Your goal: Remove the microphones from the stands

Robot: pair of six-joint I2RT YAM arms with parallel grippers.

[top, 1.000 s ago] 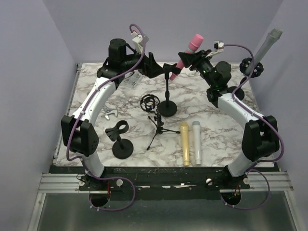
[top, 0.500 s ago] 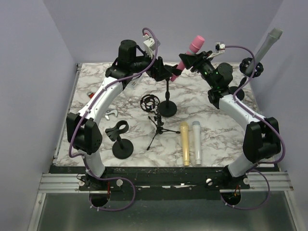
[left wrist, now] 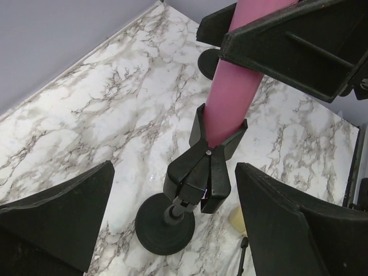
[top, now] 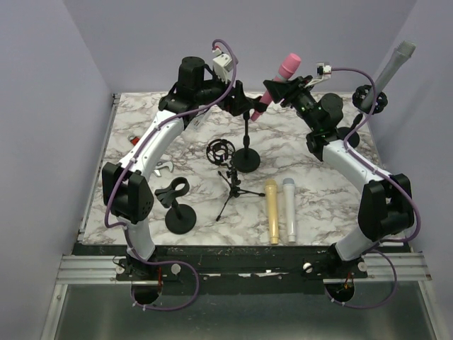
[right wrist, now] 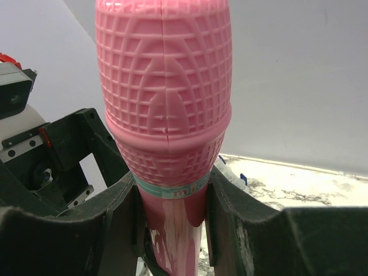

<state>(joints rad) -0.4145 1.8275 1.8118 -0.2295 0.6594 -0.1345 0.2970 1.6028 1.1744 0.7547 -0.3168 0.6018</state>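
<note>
A pink microphone (top: 280, 74) leans up to the right, its lower end seated in the clip (left wrist: 206, 168) of a black stand (top: 246, 157) with a round base (left wrist: 165, 224). My right gripper (top: 278, 88) is shut on the microphone's handle just under the head (right wrist: 164, 86), one finger (right wrist: 229, 214) on each side. My left gripper (top: 238, 100) is open. In the left wrist view its fingers (left wrist: 63, 218) stand apart on either side of the clip without touching it. The right gripper (left wrist: 290, 46) shows there clamped on the pink body (left wrist: 230, 98).
A yellow microphone (top: 272, 210) and a white one (top: 289, 209) lie near the front. A small tripod with a shock mount (top: 228, 170) and a second clip stand (top: 178, 207) stand left of them. A grey microphone (top: 393, 65) rises at the back right, near the wall.
My left arm has swung right, toward the stand, bringing its open jaws around the clip. The right gripper and the pink microphone have stayed still.
</note>
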